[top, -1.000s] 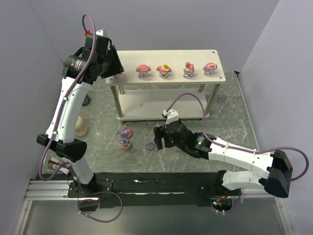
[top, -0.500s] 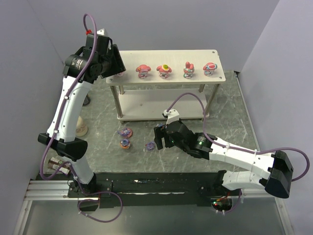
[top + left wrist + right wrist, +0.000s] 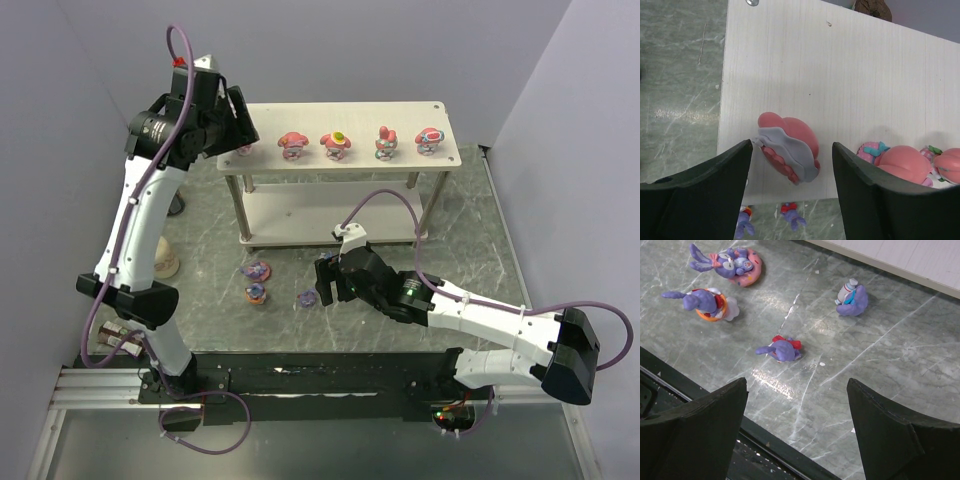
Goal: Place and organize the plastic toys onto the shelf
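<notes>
The shelf [image 3: 400, 112] stands at the back with several pink toys on its top board [image 3: 293, 144] [image 3: 336, 144] [image 3: 386, 142] [image 3: 430, 140]. My left gripper [image 3: 238, 128] hovers over the shelf's left end, open. In the left wrist view its fingers [image 3: 791, 150] straddle a pink hooded toy [image 3: 795, 131] that rests tilted on the board [image 3: 840, 75], untouched. Two more pink toys [image 3: 900, 160] sit to its right. My right gripper [image 3: 322, 285] is open and empty above the table. Purple rabbit-eared toys lie there [image 3: 781, 350] [image 3: 702, 301] [image 3: 732, 264] [image 3: 852, 299].
A beige bottle [image 3: 165, 260] stands just right of the left arm, partly hidden by it. The shelf's lower board [image 3: 330, 215] lies behind the right gripper. The table's black front edge [image 3: 700, 405] runs below the right fingers. A brown object [image 3: 872, 6] sits behind the shelf.
My left gripper has lifted slightly up and back over the shelf's left end. The right arm and the toys have not moved.
</notes>
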Robot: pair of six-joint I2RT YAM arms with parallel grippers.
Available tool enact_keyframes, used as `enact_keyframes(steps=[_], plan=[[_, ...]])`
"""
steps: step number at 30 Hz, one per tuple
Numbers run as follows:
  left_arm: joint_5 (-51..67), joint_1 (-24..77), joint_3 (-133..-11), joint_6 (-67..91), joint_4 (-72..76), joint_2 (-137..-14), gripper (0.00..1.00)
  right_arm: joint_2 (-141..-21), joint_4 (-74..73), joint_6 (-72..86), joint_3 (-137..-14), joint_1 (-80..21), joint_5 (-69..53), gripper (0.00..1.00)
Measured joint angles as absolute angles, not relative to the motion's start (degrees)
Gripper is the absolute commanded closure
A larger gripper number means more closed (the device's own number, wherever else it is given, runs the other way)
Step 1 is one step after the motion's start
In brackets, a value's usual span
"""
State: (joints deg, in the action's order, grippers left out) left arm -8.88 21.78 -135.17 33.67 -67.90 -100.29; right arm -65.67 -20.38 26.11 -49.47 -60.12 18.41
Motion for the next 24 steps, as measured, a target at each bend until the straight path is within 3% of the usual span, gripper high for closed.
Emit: enact_keyframes(steps=[11, 14, 18, 24], plan=[[-10.00, 21.76, -125.73, 33.67, -65.54, -90.83, 0.34, -65.67, -20.40, 26.11, -49.47, -60.12, 18.41, 0.12], [-10.26, 21.76, -122.34, 33.74, -64.25, -86.78, 0.47, -65.67, -20.40, 26.11, -49.47, -60.12, 18.41, 0.12], [-9.39, 21.76, -118.52, 33.58, -61.80, -82.54, 0.77, -65.67, -20.40, 26.11, -49.47, -60.12, 18.41, 0.12], [-6.76, 21.76, -115.90, 33.69, -58.54, -81.62, 0.91, -65.67, -20.40, 26.11, -49.47, -60.05, 18.44, 0.12]])
